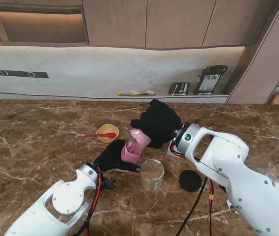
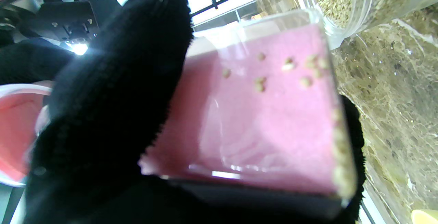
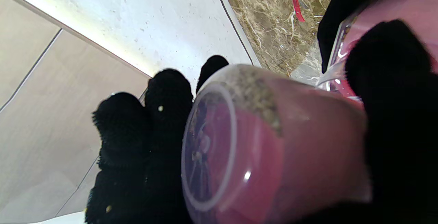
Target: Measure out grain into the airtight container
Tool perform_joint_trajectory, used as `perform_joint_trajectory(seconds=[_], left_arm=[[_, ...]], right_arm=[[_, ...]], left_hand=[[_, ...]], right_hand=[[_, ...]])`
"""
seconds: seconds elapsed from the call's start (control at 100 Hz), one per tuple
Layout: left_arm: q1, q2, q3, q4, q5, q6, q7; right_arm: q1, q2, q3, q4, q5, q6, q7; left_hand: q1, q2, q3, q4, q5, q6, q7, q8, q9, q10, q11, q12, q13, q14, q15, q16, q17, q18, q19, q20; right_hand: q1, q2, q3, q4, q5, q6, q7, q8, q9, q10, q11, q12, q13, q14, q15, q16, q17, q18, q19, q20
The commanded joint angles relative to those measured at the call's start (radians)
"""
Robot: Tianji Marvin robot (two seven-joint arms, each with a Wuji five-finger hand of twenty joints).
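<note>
1. My right hand (image 1: 160,123) grips a pink cup (image 1: 140,137), tipped over the pink container (image 1: 131,153) that my left hand (image 1: 113,156) holds just left of the glass jar (image 1: 152,174); the jar is already holding grain.
2. I judge the risk is spillage; tip too fast, or let the rims drift apart, and grain scatters on the table (image 1: 36,147).
3. The left wrist view shows only a few grains (image 2: 287,66) inside the container; the stand view hides that, yet alone shows the black lid (image 1: 190,180), right of the jar.
</note>
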Motion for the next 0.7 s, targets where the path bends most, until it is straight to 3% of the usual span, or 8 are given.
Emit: perform_joint_trajectory(seconds=[0.0, 0.69], left_arm=[[-0.006, -0.015, 0.014, -0.030, 0.000, -0.016, -0.006], [-0.003, -0.015, 0.013, -0.029, -0.003, -0.017, -0.007]], right_arm=[[-0.010, 0.004, -0.008, 0.022, -0.009, 0.003, 0.016], [-0.012, 0.007, 0.003, 0.016, -0.057, 0.022, -0.006]], left_hand=[[0.259, 0.598, 0.219, -0.018, 0.217, -0.250, 0.386, 0.019, 0.063, -0.079, 0.102, 0.040, 0.081, -0.059, 0.211, 0.061, 0.005, -0.022, 0.037, 0.015], [0.258, 0.598, 0.219, -0.019, 0.215, -0.248, 0.384, 0.018, 0.060, -0.077, 0.101, 0.040, 0.078, -0.057, 0.212, 0.062, 0.005, -0.023, 0.037, 0.014]], right_hand=[[0.170, 0.302, 0.275, -0.040, 0.090, -0.104, 0.009, 0.009, 0.132, -0.134, 0.263, 0.081, 0.068, -0.168, 0.103, 0.031, 0.017, -0.057, 0.067, 0.027], [0.167, 0.301, 0.277, -0.043, 0.091, -0.107, 0.010, 0.008, 0.134, -0.137, 0.265, 0.082, 0.070, -0.170, 0.106, 0.031, 0.019, -0.058, 0.068, 0.027]])
